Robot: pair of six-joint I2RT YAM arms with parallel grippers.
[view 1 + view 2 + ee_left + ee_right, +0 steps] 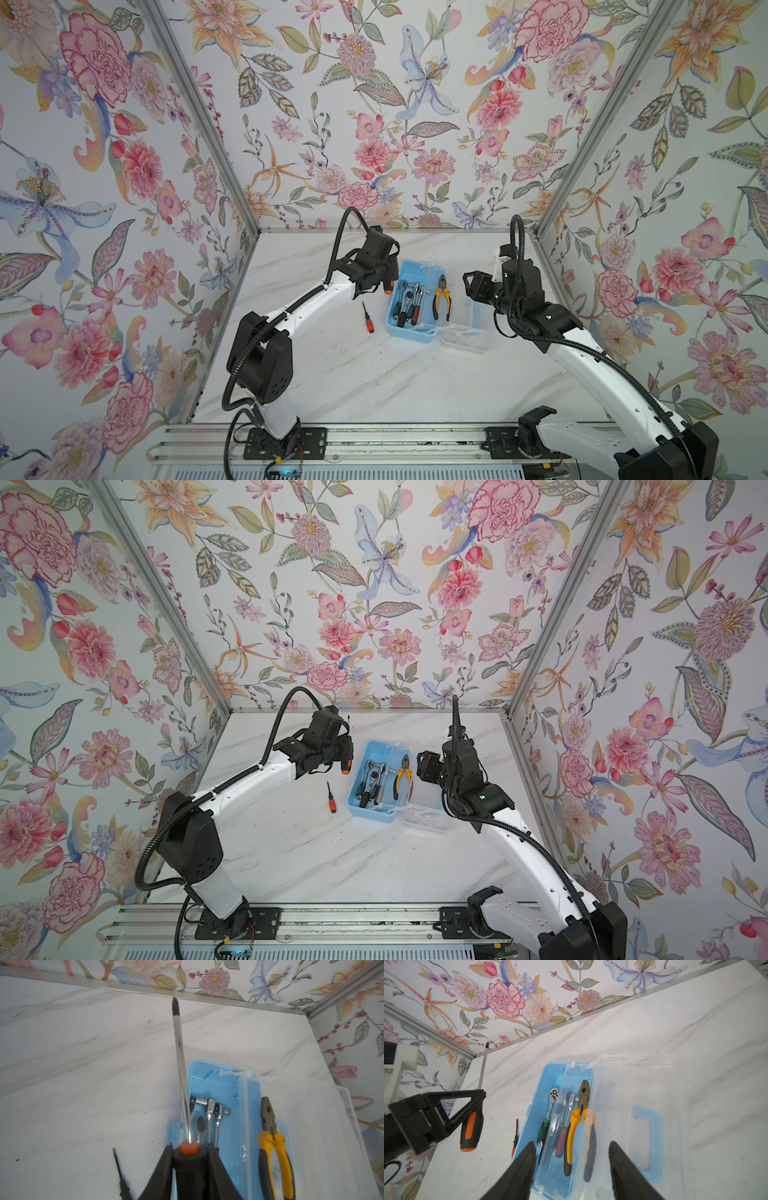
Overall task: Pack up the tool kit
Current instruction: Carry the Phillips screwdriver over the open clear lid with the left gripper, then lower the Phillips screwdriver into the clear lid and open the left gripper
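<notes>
**Large screwdriver held up beside the open box**

You are working on a marble table [374, 374] walled in by floral panels [104, 166]. Near its middle sits the blue tool box [409, 336]. Its clear lid [465, 332] lies open flat on the table, touching the box's right side.

Your left gripper [189, 1150] is pinching the black-and-orange handle of the large screwdriver [182, 1076]. It is held off the table just beside the box's left edge, with the shaft pointing toward the back wall.

Your right gripper [572, 1144] hangs over the box's right side with its fingers spread and nothing between them.

The yellow-handled pliers [441, 297] lie in the open lid, and inside the box the ratchet wrenches [409, 297] crowd the left half.

A small screwdriver [367, 318] lies on the table near the box's left wall, below your left gripper.
</notes>
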